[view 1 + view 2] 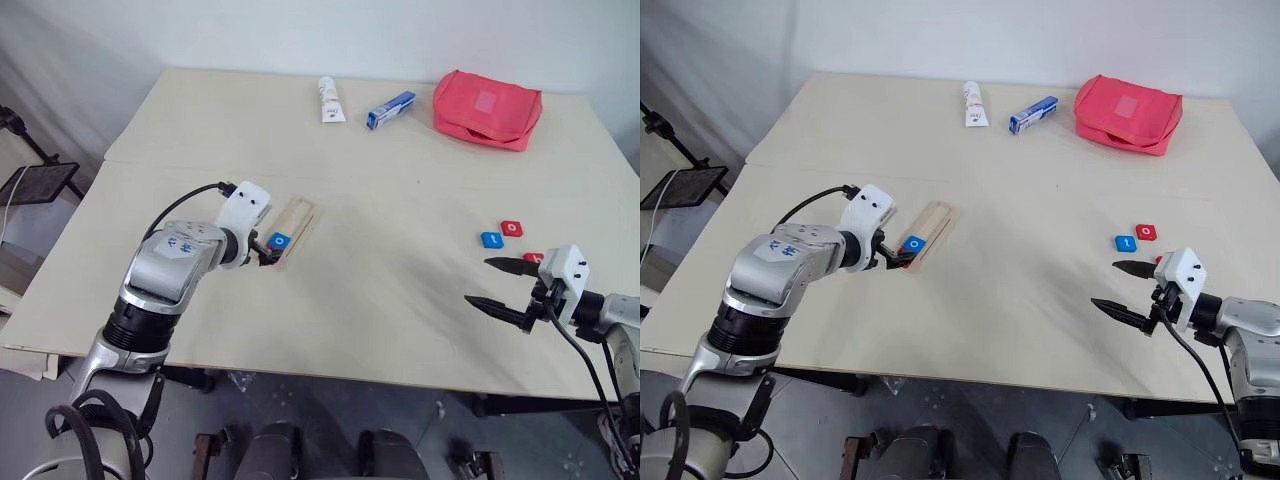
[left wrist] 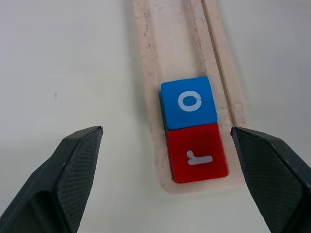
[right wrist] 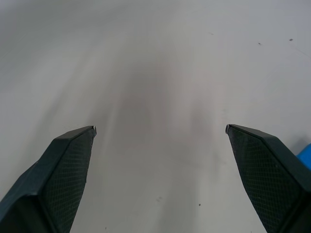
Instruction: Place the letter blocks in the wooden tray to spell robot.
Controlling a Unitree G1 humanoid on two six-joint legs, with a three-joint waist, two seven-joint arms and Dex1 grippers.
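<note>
A: The table (image 1: 380, 300) first: where's the wooden tray (image 1: 303, 212)?
B: Left of centre, long axis running away from the robot, tilted slightly right.
A: Blocks?
B: Red r block (image 2: 198, 153) at its near end, blue o block (image 2: 188, 101) touching it.
A: Claws?
B: Left gripper (image 2: 165, 133) spread wide around them, holding nothing. Right gripper (image 1: 495, 282) wide open, empty, near 3 loose blocks (image 1: 511, 235).
</note>
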